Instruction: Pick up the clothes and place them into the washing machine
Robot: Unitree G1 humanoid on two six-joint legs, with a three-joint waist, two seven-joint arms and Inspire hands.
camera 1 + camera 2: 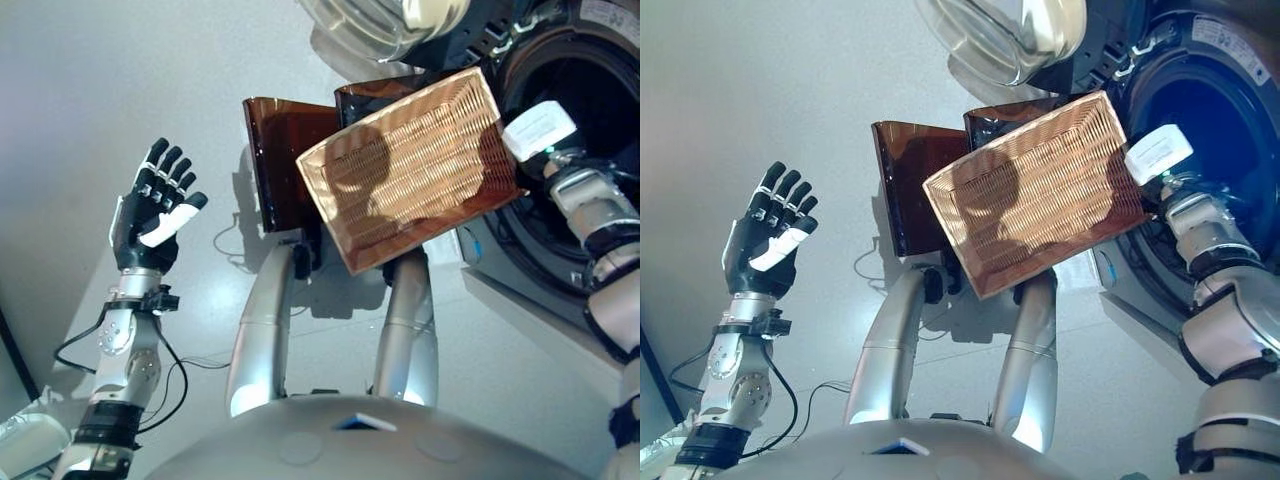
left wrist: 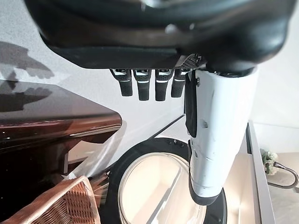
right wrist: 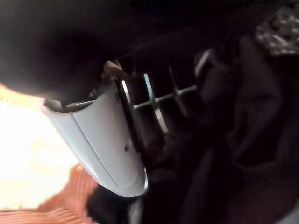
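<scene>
Clothes (image 3: 243, 140) — dark cloth just past the right hand (image 3: 107, 149), inside the washing machine (image 1: 600, 60); its finger state unclear. Wicker basket (image 1: 410, 170) beside it. Left hand (image 1: 150, 215) raised, fingers straight — empty.

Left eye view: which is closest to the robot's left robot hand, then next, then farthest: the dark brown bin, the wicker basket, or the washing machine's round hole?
From the left robot hand, raised open on the view's left:
1. Dark brown bin, just right of the hand, mid-view.
2. Wicker basket, overlapping the bin's right side.
3. Washing machine drum opening, at the far right edge.
</scene>
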